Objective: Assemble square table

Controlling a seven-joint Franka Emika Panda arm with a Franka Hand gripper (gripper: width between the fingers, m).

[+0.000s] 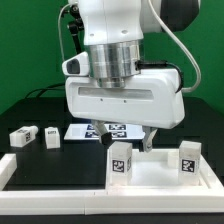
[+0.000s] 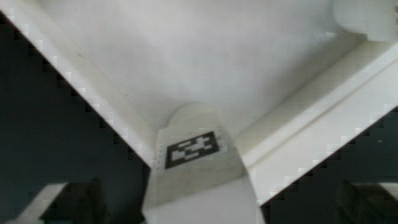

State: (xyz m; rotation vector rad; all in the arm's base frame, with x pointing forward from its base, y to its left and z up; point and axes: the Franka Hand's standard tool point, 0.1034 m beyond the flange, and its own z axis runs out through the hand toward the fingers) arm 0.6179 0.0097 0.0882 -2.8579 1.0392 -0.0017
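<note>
The white square table top (image 1: pixel 150 178) lies at the front of the black table, with two tagged white legs standing on it: one at its front-left corner and one toward the exterior view's right (image 1: pixel 188 158). Two loose leg blocks (image 1: pixel 20 137) (image 1: pixel 50 136) lie on the exterior view's left. My gripper (image 1: pixel 135 141) hangs low just above the top, beside the left leg. In the wrist view the tagged leg (image 2: pixel 192 150) stands on the top (image 2: pixel 196 60) and runs between my spread dark fingers (image 2: pixel 71 203). The gripper (image 2: pixel 214 208) is open, and neither finger touches the leg.
The marker board (image 1: pixel 105 130) lies flat behind the table top, partly under the arm. A long white border rail (image 1: pixel 10 168) runs along the front and the exterior view's left. A green backdrop stands at the back.
</note>
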